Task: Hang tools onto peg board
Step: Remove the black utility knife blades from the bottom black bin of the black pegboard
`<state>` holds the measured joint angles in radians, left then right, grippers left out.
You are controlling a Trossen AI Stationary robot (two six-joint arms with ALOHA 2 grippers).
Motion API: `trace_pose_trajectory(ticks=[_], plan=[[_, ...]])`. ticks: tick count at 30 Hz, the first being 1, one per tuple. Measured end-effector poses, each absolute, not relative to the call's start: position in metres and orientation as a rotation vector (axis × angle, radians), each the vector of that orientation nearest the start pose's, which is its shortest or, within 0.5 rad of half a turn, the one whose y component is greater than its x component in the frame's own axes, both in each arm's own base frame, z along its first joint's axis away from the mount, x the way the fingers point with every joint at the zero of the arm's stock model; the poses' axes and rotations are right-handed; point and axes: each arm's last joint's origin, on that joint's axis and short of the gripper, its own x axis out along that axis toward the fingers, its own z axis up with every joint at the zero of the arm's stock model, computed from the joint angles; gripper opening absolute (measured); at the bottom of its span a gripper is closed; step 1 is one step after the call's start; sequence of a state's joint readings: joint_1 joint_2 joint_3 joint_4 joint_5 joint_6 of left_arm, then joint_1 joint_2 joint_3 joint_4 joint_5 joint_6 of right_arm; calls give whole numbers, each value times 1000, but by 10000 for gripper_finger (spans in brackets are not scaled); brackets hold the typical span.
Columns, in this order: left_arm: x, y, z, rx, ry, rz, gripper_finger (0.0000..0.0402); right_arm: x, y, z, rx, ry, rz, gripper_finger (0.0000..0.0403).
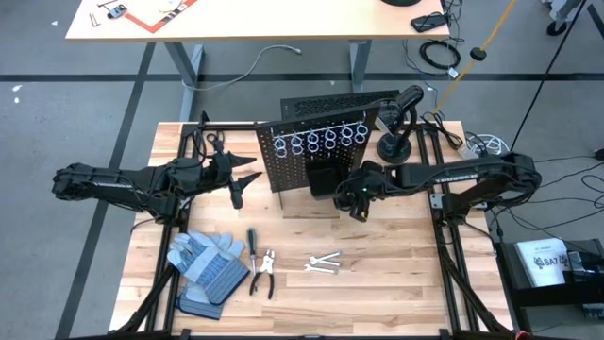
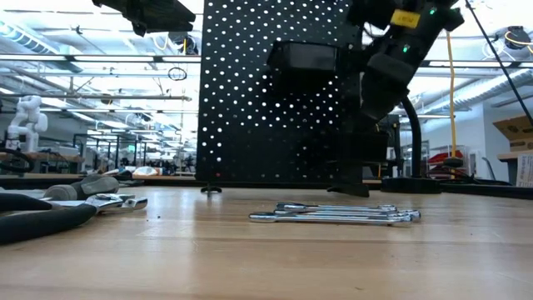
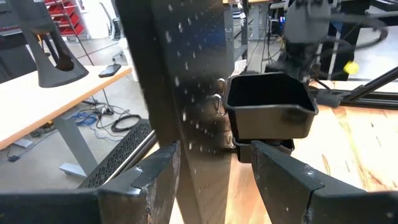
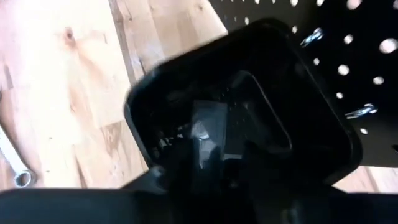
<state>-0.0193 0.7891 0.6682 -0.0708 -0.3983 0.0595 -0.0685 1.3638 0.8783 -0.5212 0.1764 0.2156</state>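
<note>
black perforated peg board (image 1: pixel 311 156), silver wrenches (image 1: pixel 324 263)

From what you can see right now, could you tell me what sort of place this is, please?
Most likely a robotics lab or workshop. A wooden table carries a black peg board, and the low view shows a large open hall with rows of benches and a small white robot arm.

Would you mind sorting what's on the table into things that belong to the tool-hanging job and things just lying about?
Job:
- peg board with its ring holders and bin
- wrenches
- pliers
- screwdriver
- right gripper, at the bin
- left gripper, at the board's edge

Lying about:
- gloves
- camera stand behind the board
</note>
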Motion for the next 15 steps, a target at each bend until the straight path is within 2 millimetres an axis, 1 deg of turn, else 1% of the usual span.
trace_pose_trajectory(ticks=[3, 6, 10, 15], plan=[[177, 8, 303, 99, 200, 372, 206, 268, -22, 209, 137, 1006, -295, 184], [177, 8, 303, 101, 200, 372, 206, 275, -20, 201, 127, 1014, -275, 208], [177, 8, 303, 102, 200, 372, 206, 282, -21, 193, 118, 1012, -297, 218], [177, 8, 303, 103, 201, 371, 206, 287, -21, 188, 124, 1006, -297, 213]])
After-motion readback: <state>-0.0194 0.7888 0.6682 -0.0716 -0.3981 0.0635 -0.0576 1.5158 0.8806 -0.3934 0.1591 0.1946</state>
